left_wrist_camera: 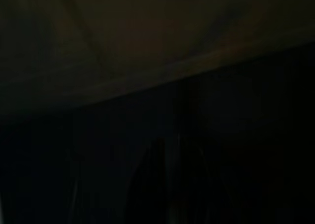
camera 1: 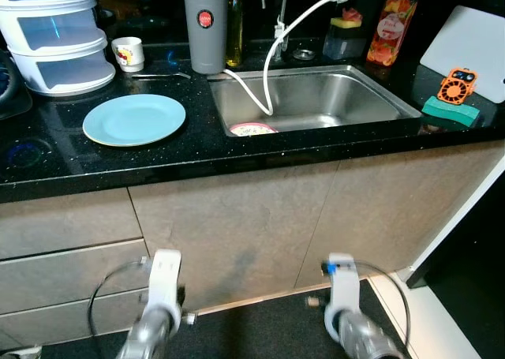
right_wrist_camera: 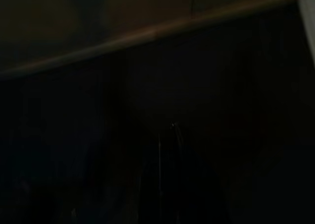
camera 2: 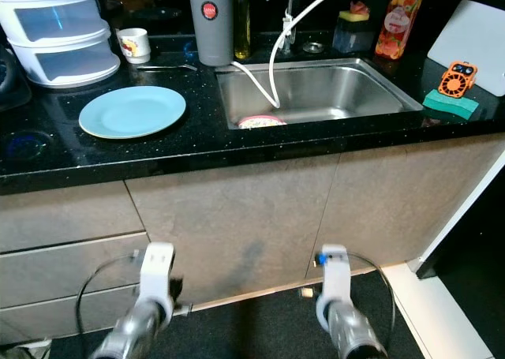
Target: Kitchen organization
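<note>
Left arm [camera 1: 158, 304]: hangs low at roughly 7 o'clock in the head views, silver forearm rising to a white wrist housing, a thin cable looping off its outer side. Right arm [camera 1: 347, 308]: hangs low at roughly 5 o'clock, same upright pose, white wrist housing with a blue fitting on top and a cable looping off its outer side. Both arms are moving and well apart. Wrist views are too dark to judge either tool.
</note>
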### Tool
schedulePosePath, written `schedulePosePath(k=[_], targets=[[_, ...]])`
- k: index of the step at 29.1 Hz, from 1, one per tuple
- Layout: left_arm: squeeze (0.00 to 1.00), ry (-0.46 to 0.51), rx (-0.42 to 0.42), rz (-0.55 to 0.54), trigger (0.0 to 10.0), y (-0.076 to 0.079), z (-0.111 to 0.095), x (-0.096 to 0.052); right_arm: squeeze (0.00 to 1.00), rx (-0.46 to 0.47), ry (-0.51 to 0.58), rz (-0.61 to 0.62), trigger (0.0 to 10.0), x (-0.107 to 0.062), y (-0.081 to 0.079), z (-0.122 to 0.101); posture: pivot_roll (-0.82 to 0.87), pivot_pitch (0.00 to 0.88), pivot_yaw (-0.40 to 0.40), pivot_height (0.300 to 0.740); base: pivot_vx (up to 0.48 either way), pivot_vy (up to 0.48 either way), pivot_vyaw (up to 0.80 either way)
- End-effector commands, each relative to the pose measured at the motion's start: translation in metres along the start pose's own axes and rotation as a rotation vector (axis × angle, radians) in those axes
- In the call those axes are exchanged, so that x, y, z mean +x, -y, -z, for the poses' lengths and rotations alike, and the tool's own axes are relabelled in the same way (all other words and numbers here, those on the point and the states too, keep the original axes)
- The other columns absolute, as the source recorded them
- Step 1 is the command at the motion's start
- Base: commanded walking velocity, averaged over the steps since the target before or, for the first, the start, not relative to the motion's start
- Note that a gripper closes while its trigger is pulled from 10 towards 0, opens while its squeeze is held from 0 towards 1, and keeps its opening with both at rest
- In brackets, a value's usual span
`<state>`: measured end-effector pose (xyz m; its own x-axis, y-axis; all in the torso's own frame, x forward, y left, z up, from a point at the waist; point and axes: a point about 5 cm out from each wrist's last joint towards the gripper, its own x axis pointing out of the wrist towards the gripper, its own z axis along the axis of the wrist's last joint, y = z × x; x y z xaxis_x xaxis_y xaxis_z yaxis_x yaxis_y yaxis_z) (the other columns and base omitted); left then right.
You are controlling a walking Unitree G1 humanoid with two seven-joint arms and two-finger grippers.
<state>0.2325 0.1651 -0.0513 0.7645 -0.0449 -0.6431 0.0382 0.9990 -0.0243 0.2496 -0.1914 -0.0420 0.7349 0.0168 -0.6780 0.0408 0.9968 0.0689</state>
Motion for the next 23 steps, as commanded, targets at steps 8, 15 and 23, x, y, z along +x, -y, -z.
schedulePosePath(k=[8, 15, 23], targets=[[0.00, 0.043, 0.039, 0.009, 10.0, -0.001, -0.022, 0.006, 0.00, -0.005, 0.027, 0.001, 10.0, 0.003, 0.000, -0.014, -0.06, 0.125, -0.018, 0.740, 0.000, 0.000, 0.00], [0.00, 0.150, 0.036, 0.010, 10.0, -0.001, -0.066, 0.015, 0.00, -0.009, 0.121, -0.031, 10.0, 0.009, -0.012, -0.053, -0.06, 0.114, -0.016, 0.740, 0.000, 0.000, 0.00], [0.00, -0.012, 0.031, -0.004, 10.0, -0.003, 0.005, -0.002, 0.00, -0.030, -0.006, -0.018, 10.0, 0.001, -0.005, 0.001, -0.06, 0.125, -0.019, 0.740, 0.000, 0.000, 0.00]])
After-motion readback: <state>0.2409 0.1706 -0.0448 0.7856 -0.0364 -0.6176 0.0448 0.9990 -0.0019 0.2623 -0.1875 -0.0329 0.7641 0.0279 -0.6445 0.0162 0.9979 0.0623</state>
